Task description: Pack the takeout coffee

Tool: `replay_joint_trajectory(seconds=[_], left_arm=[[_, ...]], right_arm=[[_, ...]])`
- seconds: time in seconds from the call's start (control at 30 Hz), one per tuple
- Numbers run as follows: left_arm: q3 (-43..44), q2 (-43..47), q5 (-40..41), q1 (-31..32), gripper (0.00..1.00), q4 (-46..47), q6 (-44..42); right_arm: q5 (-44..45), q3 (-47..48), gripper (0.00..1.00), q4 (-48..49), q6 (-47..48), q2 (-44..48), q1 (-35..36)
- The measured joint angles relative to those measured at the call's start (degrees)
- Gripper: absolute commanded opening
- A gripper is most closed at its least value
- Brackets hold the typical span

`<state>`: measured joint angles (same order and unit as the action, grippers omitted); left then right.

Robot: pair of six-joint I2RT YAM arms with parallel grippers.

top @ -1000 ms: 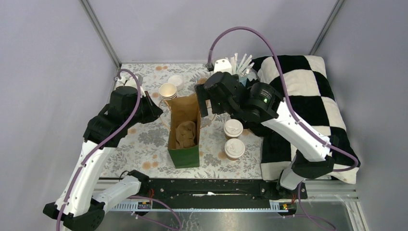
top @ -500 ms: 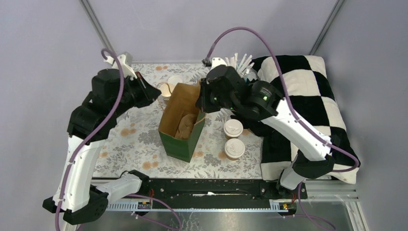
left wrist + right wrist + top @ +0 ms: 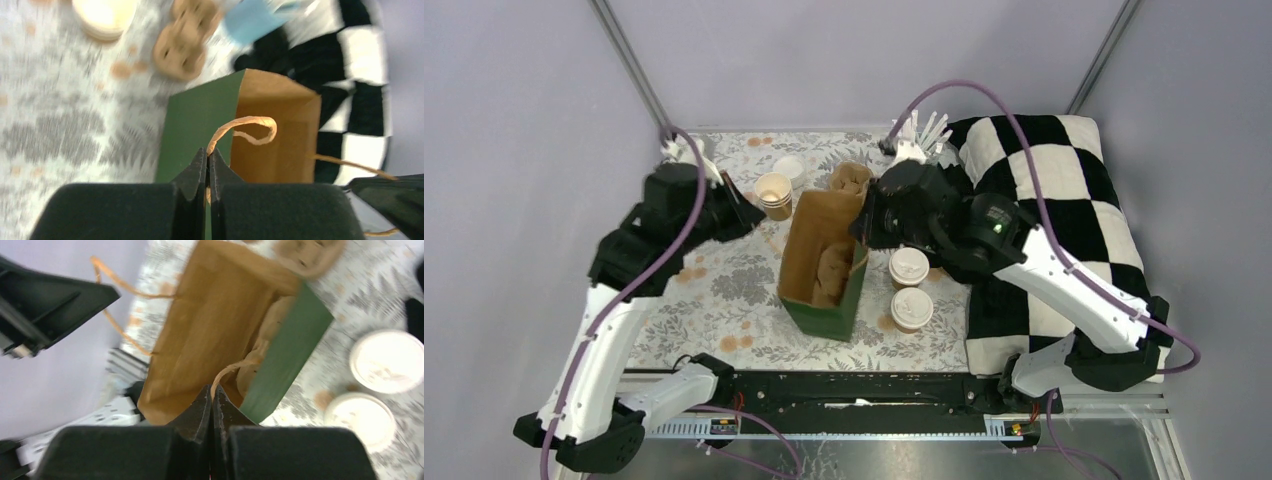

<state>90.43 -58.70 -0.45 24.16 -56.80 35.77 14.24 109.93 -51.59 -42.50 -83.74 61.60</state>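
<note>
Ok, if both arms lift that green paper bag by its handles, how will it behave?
Probably light and floppy: the green paper bag is thin kraft and leans. The twisted paper handles that the left gripper and right gripper pinch look slender, so jerking might tear them.

We count two arms, the left arm and the right arm, each with white shells on the long links and black housings at the joints. A purple cable runs along each. A small green light glows on the right one. The left gripper and right gripper have black, wedge-shaped fingers.
</note>
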Motion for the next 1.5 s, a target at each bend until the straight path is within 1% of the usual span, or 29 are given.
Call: replay_joint_trajectory(seconds=[0.07, 0.13, 0.17, 0.23, 0.27, 0.33, 0.43, 0.5, 0.57, 0.7, 0.77, 0.83, 0.87, 0.93, 0.97, 1.0, 1.03, 1.1, 1.13, 1.2, 1.23, 1.27, 1.37, 1.47, 1.5], left_arm=[[-8.6, 1.8, -0.5, 0.0, 0.00, -1.1, 1.4], [-10.8, 0.6, -1.5, 0.0, 0.00, -3.0, 1.8], [-10.6, -0.8, -2.0, 0.0, 0.00, -3.1, 1.7], [-7.2, -3.8, -2.4, 0.0, 0.00, -4.0, 1.4], [-4.2, -5.4, -2.6, 0.0, 0.00, -4.5, 1.1], [4.1, -8.2, -2.8, 0.0, 0.00, -4.7, 0.4], [10.6, -8.4, -2.8, 0.0, 0.00, -2.4, -0.5], [11.0, -7.3, -2.5, 0.0, 0.00, -1.6, -1.3], [9.8, -6.4, -1.6, 0.0, 0.00, -1.6, -2.3], [6.8, -6.9, 2.5, 0.0, 0.00, -3.3, -5.5], [6.7, -9.0, 4.2, -0.2, 0.00, -4.4, -6.5], [6.7, -11.2, 5.1, -0.3, 0.00, -4.9, -7.4], [6.5, -11.8, 5.2, -0.3, 0.02, -5.0, -7.5], [6.3, -11.9, 5.2, -0.3, 0.10, -5.4, -7.9], [6.3, -11.7, 5.4, -0.3, 0.17, -5.6, -8.1], [6.3, -11.3, 5.6, -0.3, 0.28, -6.0, -8.2], [6.3, -10.9, 5.8, -0.3, 0.43, -6.4, -8.4], [6.8, -10.2, 6.6, -0.3, 0.68, -8.3, -7.8], [7.4, -10.1, 7.0, -0.4, 0.77, -9.4, -7.7], [9.7, -10.2, 7.7, -0.4, 0.89, -12.5, -6.0], [11.6, -10.6, 8.1, -0.4, 0.96, -14.9, -4.3], [14.3, -11.1, 8.5, -0.4, 0.99, -17.8, -1.9], [16.7, -11.1, 7.2, -0.4, 0.99, -20.8, 3.0], [13.7, -8.8, 2.9, -0.5, 0.99, -23.1, 8.9], [12.0, -7.9, 1.6, -0.5, 0.99, -23.7, 10.4]], right_arm=[[1.8, -7.6, 0.00, 1.1, -1.2, 1.9, -0.2], [3.0, -14.9, 0.00, 1.5, -1.8, 3.1, -0.4], [3.2, -16.9, 0.00, 1.3, -1.9, 3.1, -0.5], [3.2, -17.9, 0.00, 1.2, -1.2, 3.0, -0.6], [2.9, -17.0, 0.00, 1.1, -0.8, 3.0, -0.6], [2.2, -13.0, 0.00, 1.3, 0.2, 2.8, -0.5], [1.5, -6.7, 0.01, 3.9, 1.1, 2.6, 0.0], [1.3, -5.4, 0.07, 5.6, 1.3, 2.9, 0.7], [0.7, -5.7, 0.19, 6.4, 1.4, 3.0, 1.0], [-2.8, -6.7, 0.30, 7.8, 3.3, 1.6, 1.8], [-5.0, -6.7, 0.41, 8.4, 4.7, 0.1, 2.4], [-6.7, -6.7, 0.57, 8.7, 6.2, -1.0, 3.0], [-7.2, -6.7, 0.64, 8.8, 6.8, -1.3, 3.2], [-7.8, -7.0, 0.81, 9.1, 8.5, -1.3, 3.5], [-7.7, -7.1, 0.86, 9.1, 9.4, -1.1, 3.5], [-7.3, -7.1, 0.92, 9.1, 10.2, -0.8, 3.5], [-6.1, -7.2, 0.95, 9.0, 11.7, -0.4, 3.5], [-4.3, -7.0, 0.98, 8.7, 14.8, 0.3, 3.3], [-3.5, -6.4, 0.99, 8.0, 16.8, 0.5, 2.8], [-2.7, -3.6, 1.00, 6.2, 20.5, 0.1, 0.7], [-2.4, -1.5, 1.00, 5.3, 22.3, -0.5, -1.0], [-2.3, 1.2, 1.00, 4.2, 24.0, -1.7, -3.3], [-2.9, 9.6, 1.00, 2.8, 29.0, -6.8, -11.1], [-8.4, 20.4, 1.00, 0.5, 35.1, -16.0, -17.5], [-10.3, 22.1, 0.99, 0.8, 36.5, -18.4, -18.4]])
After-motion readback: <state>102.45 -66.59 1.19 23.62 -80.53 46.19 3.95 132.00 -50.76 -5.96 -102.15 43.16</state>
